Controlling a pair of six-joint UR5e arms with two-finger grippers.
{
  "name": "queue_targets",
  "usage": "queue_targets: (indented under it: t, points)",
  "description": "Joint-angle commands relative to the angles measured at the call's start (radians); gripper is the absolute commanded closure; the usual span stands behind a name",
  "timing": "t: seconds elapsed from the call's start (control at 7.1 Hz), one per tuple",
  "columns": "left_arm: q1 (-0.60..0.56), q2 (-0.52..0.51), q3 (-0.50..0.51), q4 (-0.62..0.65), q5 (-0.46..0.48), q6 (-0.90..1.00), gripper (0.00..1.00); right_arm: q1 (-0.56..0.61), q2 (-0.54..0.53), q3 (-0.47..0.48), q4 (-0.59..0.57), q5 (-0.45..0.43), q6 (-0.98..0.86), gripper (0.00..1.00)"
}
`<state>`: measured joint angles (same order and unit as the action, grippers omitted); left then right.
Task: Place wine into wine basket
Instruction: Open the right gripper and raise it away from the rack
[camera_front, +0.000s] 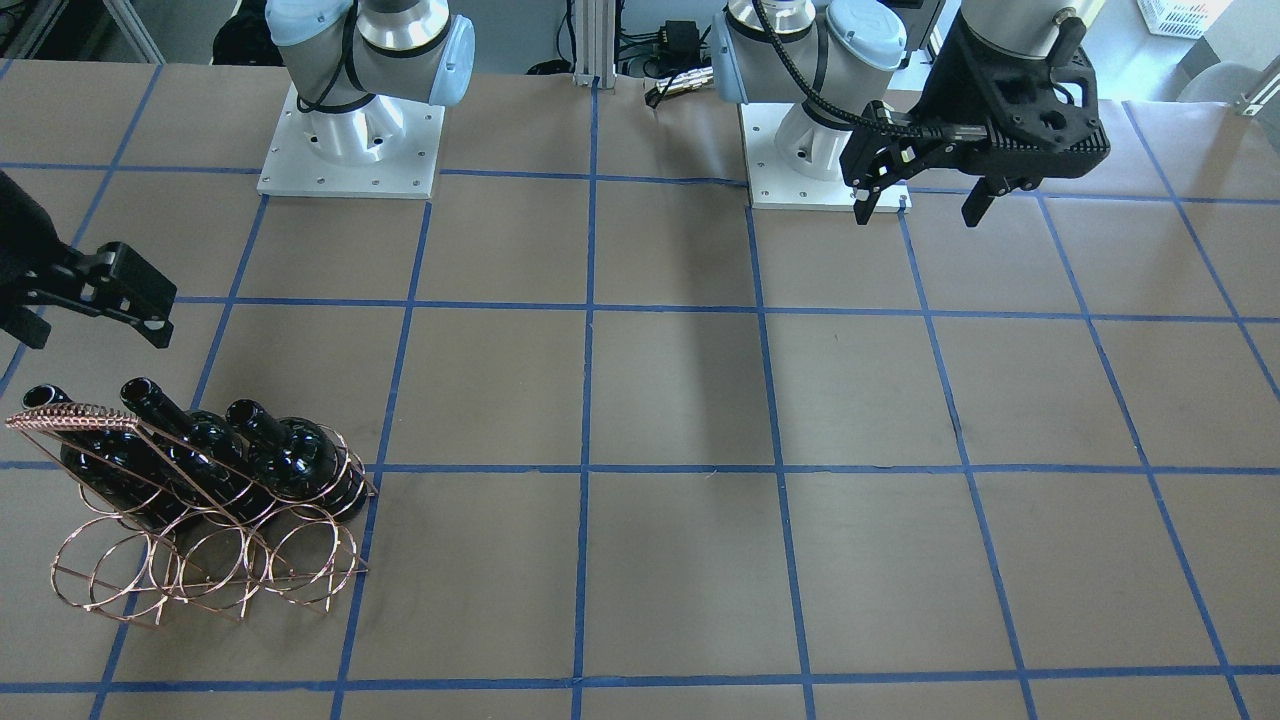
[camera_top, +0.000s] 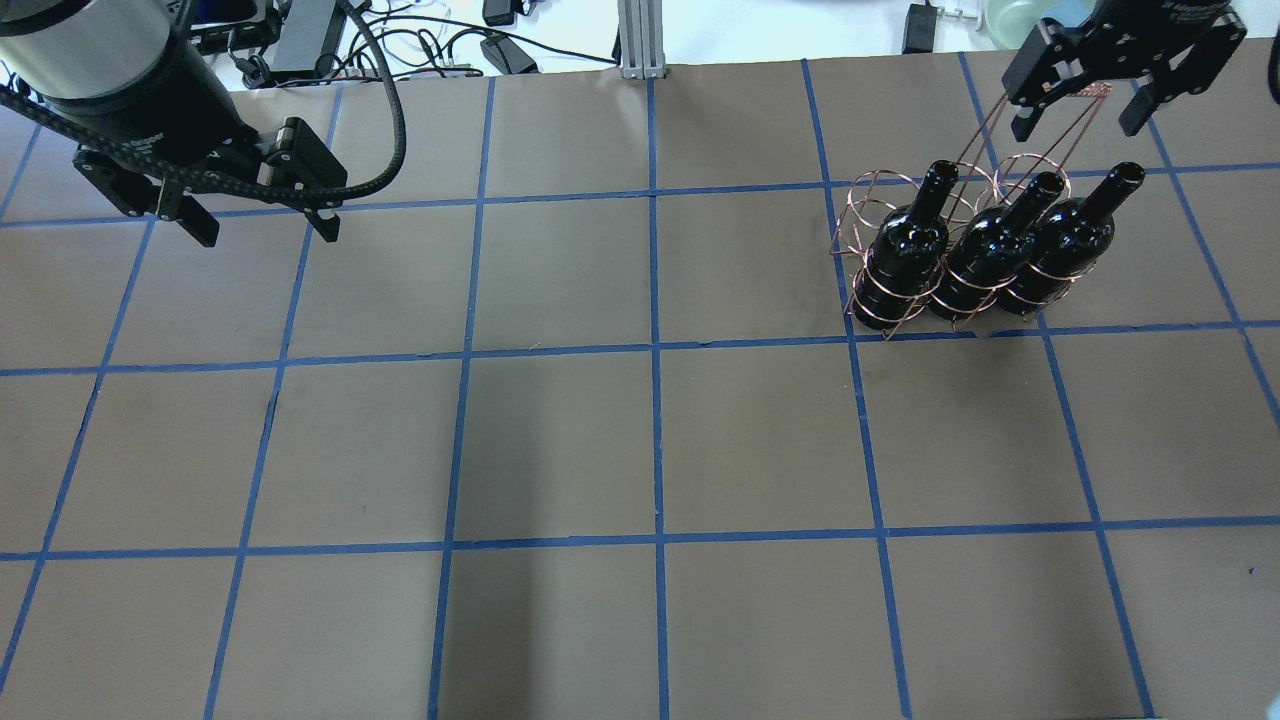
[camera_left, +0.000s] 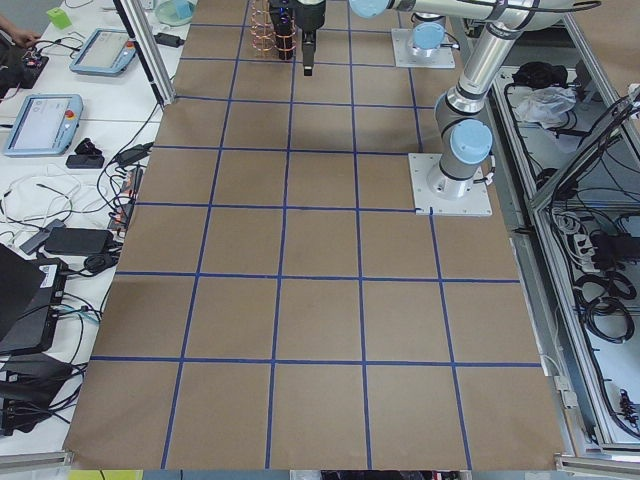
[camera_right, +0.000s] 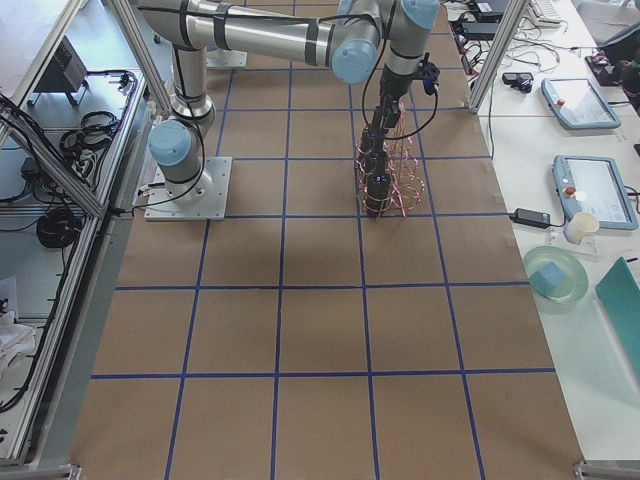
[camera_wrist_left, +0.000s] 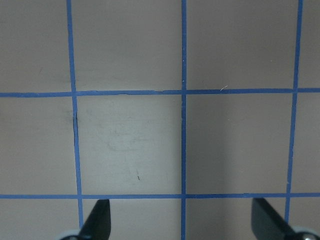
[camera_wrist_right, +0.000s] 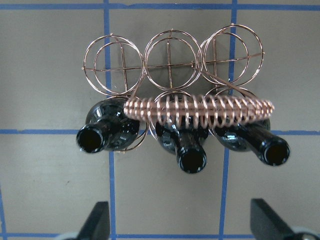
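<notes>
Three look-alike glossy black wine bottles (camera_top: 905, 250) (camera_top: 990, 250) (camera_top: 1070, 235) lie slanted, side by side, in one row of rings of the copper wire wine basket (camera_top: 868, 200) at the table's far right. In the right wrist view their mouths (camera_wrist_right: 191, 160) point at the camera under the coiled top bar (camera_wrist_right: 200, 110). My right gripper (camera_top: 1078, 125) is open and empty, above and beyond the basket, touching nothing. My left gripper (camera_top: 268, 232) is open and empty over bare table at the far left.
The basket's other row of three rings (camera_wrist_right: 170, 62) holds nothing. Brown paper with blue tape grid lines (camera_top: 655, 350) covers the table. The arm bases (camera_front: 350, 150) (camera_front: 820, 150) stand on the robot's side. Cables and devices (camera_top: 300, 40) lie past the far edge.
</notes>
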<state>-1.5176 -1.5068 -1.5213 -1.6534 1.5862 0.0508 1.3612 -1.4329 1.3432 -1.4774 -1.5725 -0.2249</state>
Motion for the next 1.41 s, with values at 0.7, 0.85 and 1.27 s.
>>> queue_targets:
  t: [0.7,0.85,1.27]
  points:
    - [0.0,-0.003,0.001,0.001,-0.002,0.001,0.0,0.226,-0.126,0.078,-0.094,-0.001,0.259,0.0]
    - [0.0,-0.003,0.0,0.003,0.0,0.001,0.0,0.225,-0.142,0.111,-0.151,0.002,0.259,0.0]
    - [0.0,0.003,0.0,-0.003,0.001,0.004,0.0,0.225,-0.15,0.111,-0.149,0.003,0.26,0.0]
